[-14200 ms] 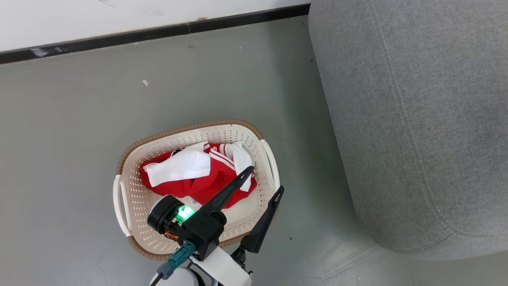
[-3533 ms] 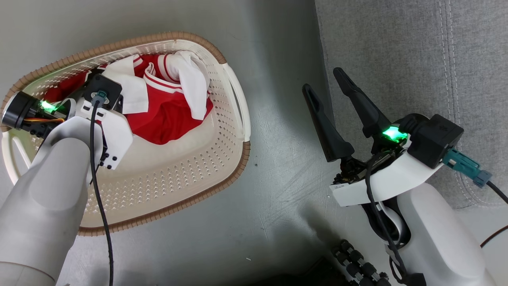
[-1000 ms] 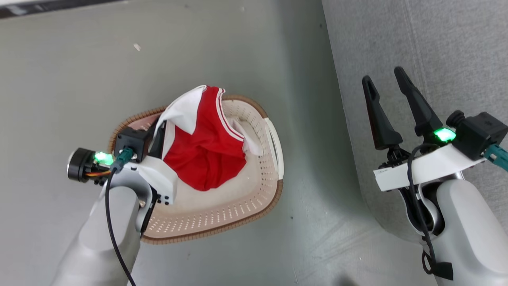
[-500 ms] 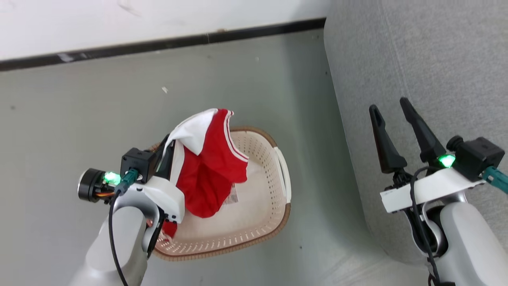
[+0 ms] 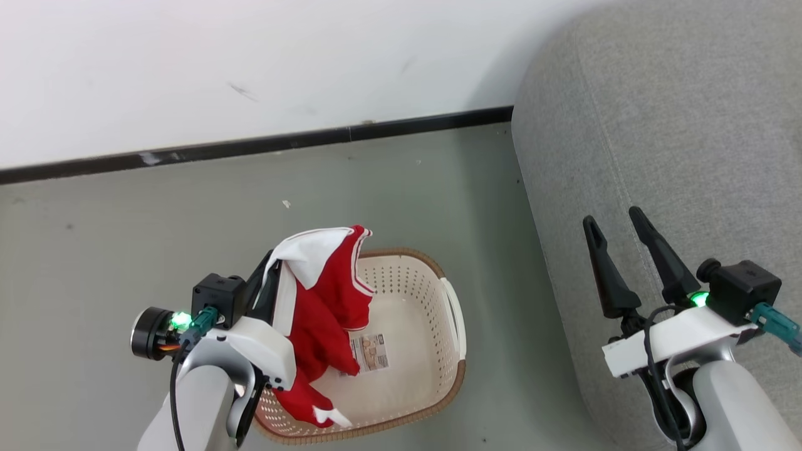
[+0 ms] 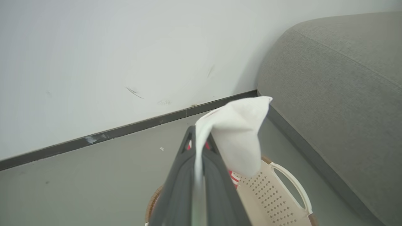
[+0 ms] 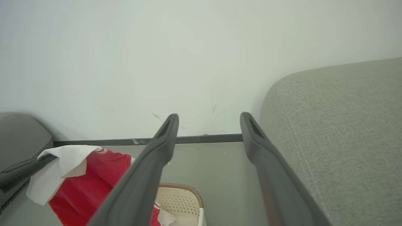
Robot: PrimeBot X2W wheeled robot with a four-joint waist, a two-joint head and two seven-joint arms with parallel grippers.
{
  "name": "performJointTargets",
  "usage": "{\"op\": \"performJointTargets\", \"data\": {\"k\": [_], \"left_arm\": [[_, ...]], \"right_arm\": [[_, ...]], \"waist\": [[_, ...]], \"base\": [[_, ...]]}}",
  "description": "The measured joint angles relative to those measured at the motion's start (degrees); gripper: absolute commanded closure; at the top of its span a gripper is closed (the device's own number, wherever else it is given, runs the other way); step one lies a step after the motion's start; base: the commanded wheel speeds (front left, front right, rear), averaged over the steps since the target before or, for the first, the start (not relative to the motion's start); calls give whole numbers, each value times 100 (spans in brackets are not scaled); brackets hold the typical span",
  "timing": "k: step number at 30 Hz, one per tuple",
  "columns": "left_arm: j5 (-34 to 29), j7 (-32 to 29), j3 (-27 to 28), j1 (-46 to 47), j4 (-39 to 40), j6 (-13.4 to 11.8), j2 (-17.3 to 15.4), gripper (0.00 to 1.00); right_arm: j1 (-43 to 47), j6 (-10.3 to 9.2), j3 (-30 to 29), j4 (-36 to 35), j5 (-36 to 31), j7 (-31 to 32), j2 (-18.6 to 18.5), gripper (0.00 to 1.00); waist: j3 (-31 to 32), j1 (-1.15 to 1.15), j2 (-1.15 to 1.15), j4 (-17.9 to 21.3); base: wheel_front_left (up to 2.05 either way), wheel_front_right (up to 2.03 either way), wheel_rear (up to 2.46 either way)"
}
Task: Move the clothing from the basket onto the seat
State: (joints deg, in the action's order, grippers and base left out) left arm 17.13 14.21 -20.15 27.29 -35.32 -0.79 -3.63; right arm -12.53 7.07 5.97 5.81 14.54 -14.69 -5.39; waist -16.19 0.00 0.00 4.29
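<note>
My left gripper (image 5: 269, 266) is shut on a white panel of the red clothing (image 5: 322, 313), which hangs from it above the basket (image 5: 432, 369). In the left wrist view the white fabric (image 6: 235, 131) is pinched between the closed fingers (image 6: 185, 175) and folds over their tips. The garment's lower end droops to the basket's near rim. A sticker (image 5: 369, 352) lies bare on the basket floor. My right gripper (image 5: 617, 228) stands open and holds nothing, over the edge of the grey seat (image 5: 677, 125). The right wrist view has the clothing (image 7: 81, 185) at the lower left.
A white wall (image 5: 250, 69) with a dark baseboard (image 5: 250, 147) runs behind the grey floor (image 5: 125, 238). The seat (image 6: 342, 94) rises right beside the basket (image 6: 276, 194), and a small pale scrap (image 5: 286, 203) lies on the floor.
The left gripper has lifted the clothing higher out of the basket, baring the sticker on the basket floor. The head camera has tilted up, bringing more wall into view. The right gripper stays open.
</note>
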Motion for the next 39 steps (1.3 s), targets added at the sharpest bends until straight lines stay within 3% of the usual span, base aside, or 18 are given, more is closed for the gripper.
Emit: {"op": "performJointTargets", "data": {"k": [21, 39], "left_arm": [[25, 0, 60, -783, 757, -7, -90, 100], [41, -31, 58, -1269, 1528, -116, -250, 100]], "right_arm": [[742, 0, -43, 162, -54, 0, -62, 0], [1161, 0, 10, 180, -112, 0, -54, 0]], "waist": [[1045, 0, 0, -94], [1569, -1, 0, -218]], "base": [[0, 0, 0], [0, 0, 0]]}}
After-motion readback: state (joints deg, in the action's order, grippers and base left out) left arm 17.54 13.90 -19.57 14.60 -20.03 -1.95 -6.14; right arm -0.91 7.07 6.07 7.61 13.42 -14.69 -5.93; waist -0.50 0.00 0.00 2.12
